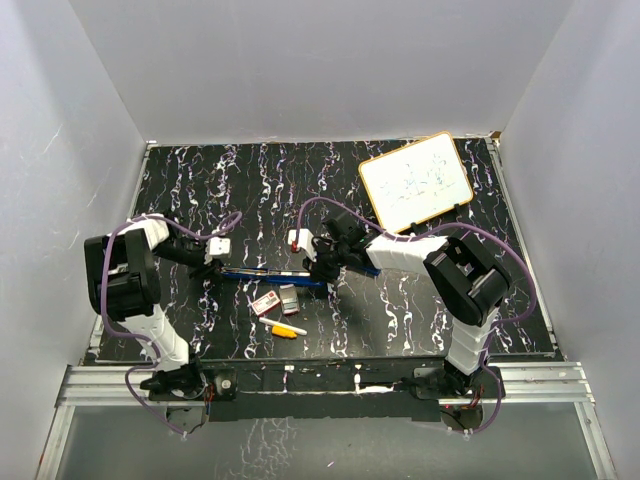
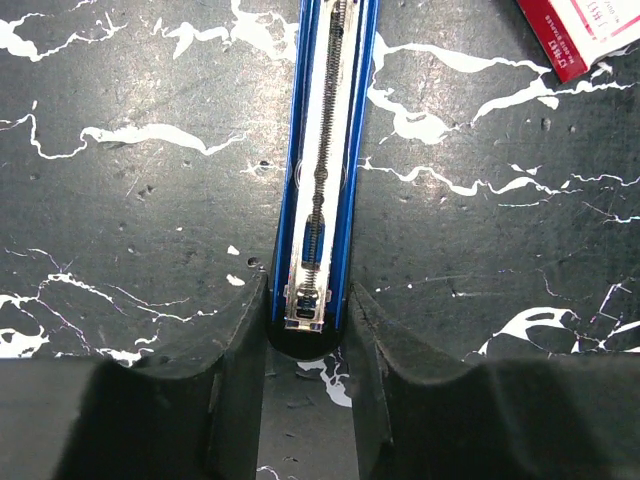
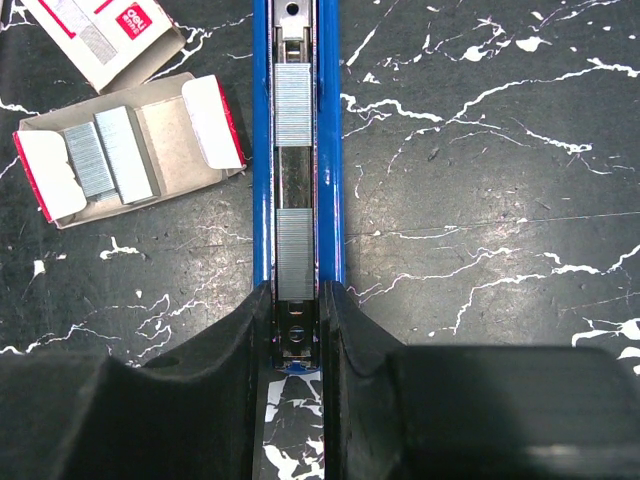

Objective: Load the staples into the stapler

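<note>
- The right hand (image 3: 298, 295) clamps one end of the open blue stapler (image 3: 261, 150); two staple strips (image 3: 294, 105) lie in its channel, the nearer reaching the fingertips.
- The left hand (image 2: 308, 300) grips the opposite end.

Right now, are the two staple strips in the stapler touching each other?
Apart. The right wrist view shows the far strip and the near strip lying in the channel of the stapler, with a stretch of bare shiny track between them.
</note>
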`<action>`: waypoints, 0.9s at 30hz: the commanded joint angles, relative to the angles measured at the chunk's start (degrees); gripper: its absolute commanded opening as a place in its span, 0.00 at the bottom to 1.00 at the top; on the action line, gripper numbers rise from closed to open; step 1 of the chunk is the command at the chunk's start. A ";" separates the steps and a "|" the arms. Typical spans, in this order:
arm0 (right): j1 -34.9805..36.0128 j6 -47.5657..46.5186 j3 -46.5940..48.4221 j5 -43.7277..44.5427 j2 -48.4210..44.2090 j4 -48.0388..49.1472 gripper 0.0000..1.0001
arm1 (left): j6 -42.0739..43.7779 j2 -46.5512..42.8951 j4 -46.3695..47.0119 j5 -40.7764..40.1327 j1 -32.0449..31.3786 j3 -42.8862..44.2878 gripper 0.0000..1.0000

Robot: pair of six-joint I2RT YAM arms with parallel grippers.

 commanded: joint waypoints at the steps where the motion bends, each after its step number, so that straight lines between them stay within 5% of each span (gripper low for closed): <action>1: 0.04 -0.87 -0.56 3.04 1.85 -1.91 0.13 | -0.08 -3.77 -2.16 6.11 -1.47 -0.71 0.22; 7: 0.04 -0.43 -0.29 3.51 2.03 -2.18 0.13 | -1.31 -8.48 -3.27 -2.08 -3.96 0.08 0.00; 27: -0.06 -0.66 0.17 1.80 4.08 -1.90 0.27 | -21.22 -15.93 -2.98 -16.64 -20.34 6.88 0.00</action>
